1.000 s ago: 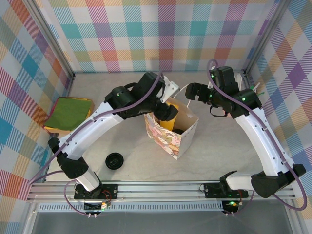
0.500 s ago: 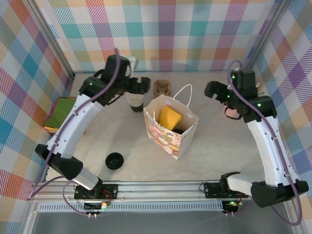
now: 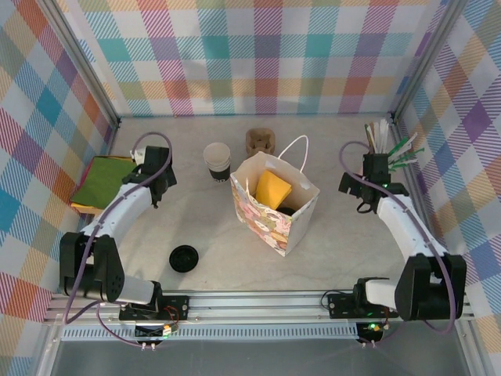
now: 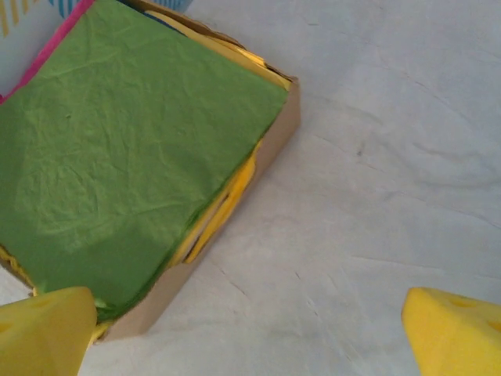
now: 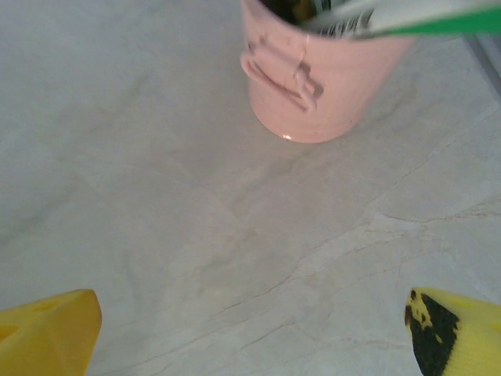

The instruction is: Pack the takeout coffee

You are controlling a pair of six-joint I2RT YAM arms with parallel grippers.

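Left gripper (image 4: pixel 250 333) at 9 o'clock, right gripper (image 5: pixel 250 329) at 3, moving w/ fingers (image 4: pixel 47 325) spread, empty, clear of bag (image 3: pixel 262 223); coffee (image 3: pixel 286 210) prob. packed inside

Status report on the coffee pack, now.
Left hand open, by the napkin box. Right hand open, by the pink bucket. Takeout coffee: likely the dark round shape deep in the paper bag. Nothing blocks the bag mouth.

Pink-floral bag (image 3: pixel 266 223) holds a yellow block (image 3: pixel 273 188); left of it, white black-banded cup (image 3: pixel 217 159), black lid (image 3: pixel 184 258), green napkins (image 3: pixel 106 182).
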